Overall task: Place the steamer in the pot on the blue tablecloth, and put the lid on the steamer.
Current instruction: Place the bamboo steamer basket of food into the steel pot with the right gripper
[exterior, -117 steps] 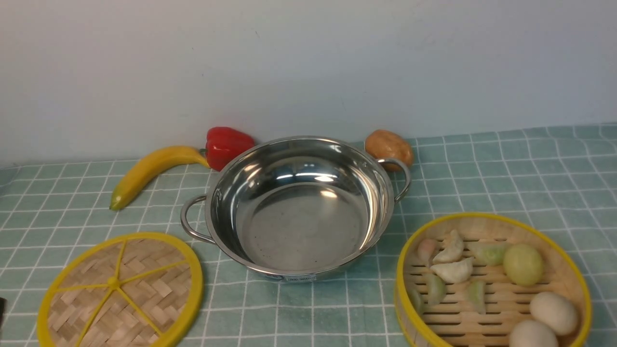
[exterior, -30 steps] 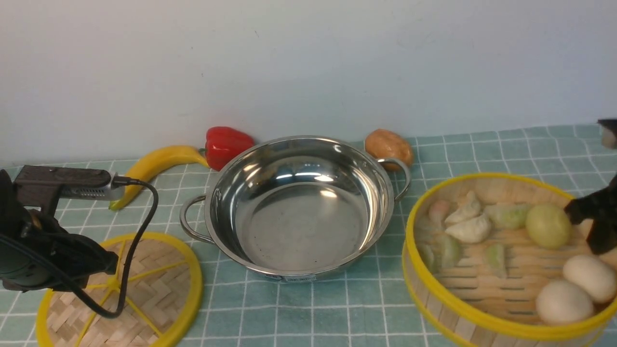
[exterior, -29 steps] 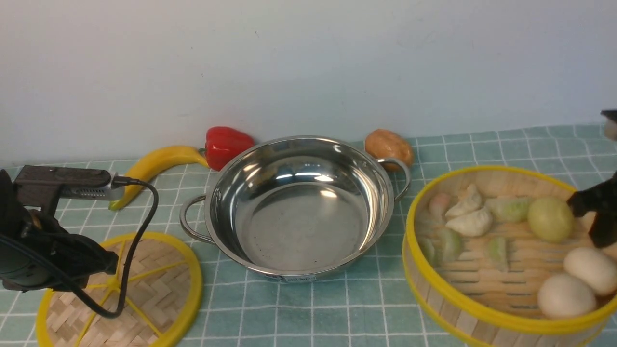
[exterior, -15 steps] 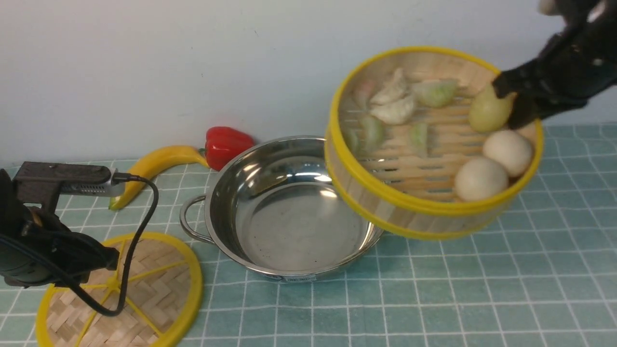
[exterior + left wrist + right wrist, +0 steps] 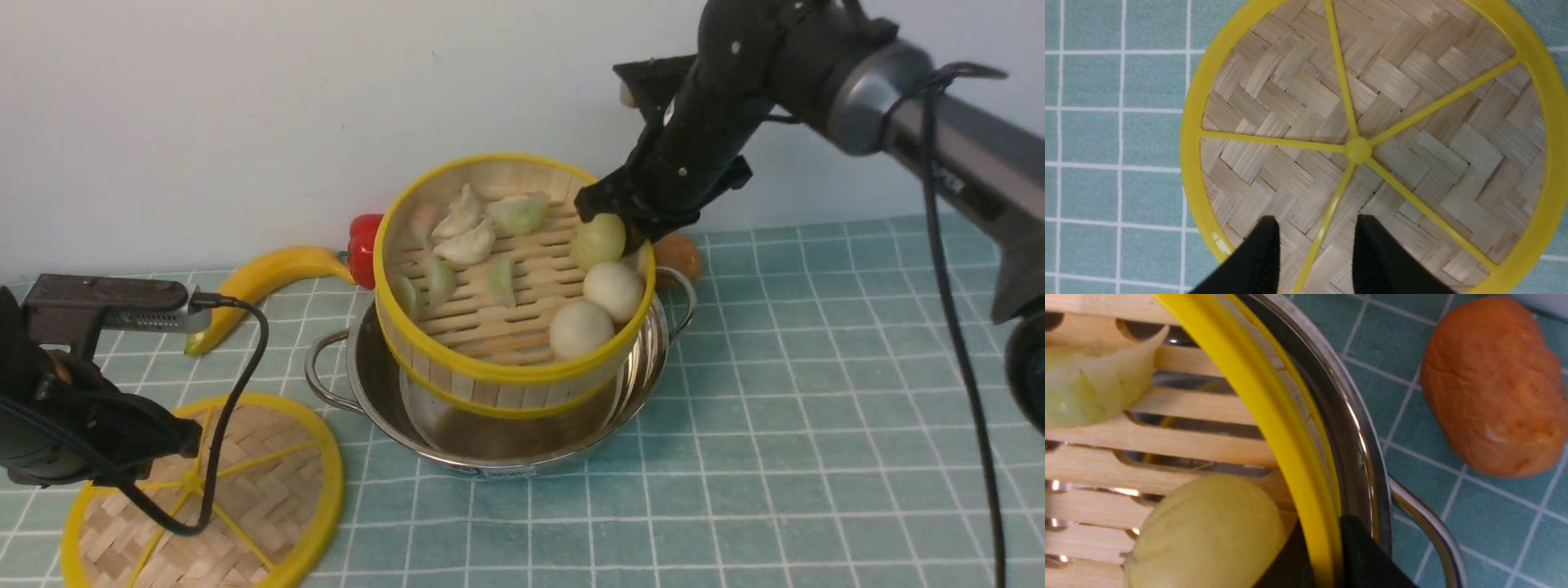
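The steamer (image 5: 490,390) is over the pot (image 5: 369,390), and its bottom part dips down inside the shiny rim. It is tipped, with the near side lower and the far side higher. I cannot tell if it touches the bottom of the pot.

The right hand (image 5: 627,220) is clamped on the steamer's yellow rim at the far right side. One finger is inside the rim and one is outside, with the rim squeezed between them.

Inside the steamer lie some dumplings (image 5: 465,233), a round green ball (image 5: 598,241) right next to the hand, and two white eggs (image 5: 612,290).

The pot sits on the blue tablecloth (image 5: 775,408) that covers the counter.

The lid (image 5: 269,482) lies flat on the cloth, near the pot's left handle. The left hand (image 5: 1316,228) is over the lid with its two fingers apart. One yellow spoke (image 5: 1327,216) runs between them. I cannot tell if the fingers touch the lid.

Behind the pot, a banana (image 5: 261,282) and a red pepper (image 5: 363,245) lie on the left. A brown potato (image 5: 1494,388) lies on the right, close to the pot's other handle.
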You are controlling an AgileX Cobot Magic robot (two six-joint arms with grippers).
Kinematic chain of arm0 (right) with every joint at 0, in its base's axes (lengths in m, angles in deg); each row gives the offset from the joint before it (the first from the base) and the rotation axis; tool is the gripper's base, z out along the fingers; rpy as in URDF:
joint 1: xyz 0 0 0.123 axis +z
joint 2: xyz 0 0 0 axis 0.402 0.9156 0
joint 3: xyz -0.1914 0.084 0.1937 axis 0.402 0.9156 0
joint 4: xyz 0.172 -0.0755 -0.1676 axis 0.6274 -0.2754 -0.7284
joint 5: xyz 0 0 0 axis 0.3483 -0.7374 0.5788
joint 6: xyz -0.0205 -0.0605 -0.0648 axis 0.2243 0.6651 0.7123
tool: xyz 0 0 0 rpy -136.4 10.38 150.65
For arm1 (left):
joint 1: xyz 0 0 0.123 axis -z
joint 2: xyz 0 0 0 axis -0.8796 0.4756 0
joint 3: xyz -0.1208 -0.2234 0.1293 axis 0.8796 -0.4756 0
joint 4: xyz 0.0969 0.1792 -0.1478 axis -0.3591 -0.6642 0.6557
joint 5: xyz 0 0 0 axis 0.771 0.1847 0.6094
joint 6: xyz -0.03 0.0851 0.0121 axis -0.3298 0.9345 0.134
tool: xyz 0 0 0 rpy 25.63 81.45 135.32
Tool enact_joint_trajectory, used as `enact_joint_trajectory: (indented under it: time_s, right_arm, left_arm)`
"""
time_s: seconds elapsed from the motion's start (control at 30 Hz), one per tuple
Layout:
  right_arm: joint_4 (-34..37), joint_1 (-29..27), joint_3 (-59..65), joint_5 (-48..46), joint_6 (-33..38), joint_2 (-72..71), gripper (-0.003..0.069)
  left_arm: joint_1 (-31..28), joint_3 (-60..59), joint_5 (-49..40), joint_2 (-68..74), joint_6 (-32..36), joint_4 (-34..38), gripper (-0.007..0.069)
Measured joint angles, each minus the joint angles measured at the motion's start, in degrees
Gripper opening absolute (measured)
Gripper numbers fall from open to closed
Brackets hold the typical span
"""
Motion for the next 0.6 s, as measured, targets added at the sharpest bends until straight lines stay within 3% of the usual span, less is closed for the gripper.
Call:
enact_joint_trajectory:
  time_s: [0.6]
  right_arm:
    - [0.20,0.26,-2.80,0.06,-0.35,8.05,0.0066]
  left_arm:
    - [0.00,0.00,0.00,0.00,-0.17,0.00,0.0243]
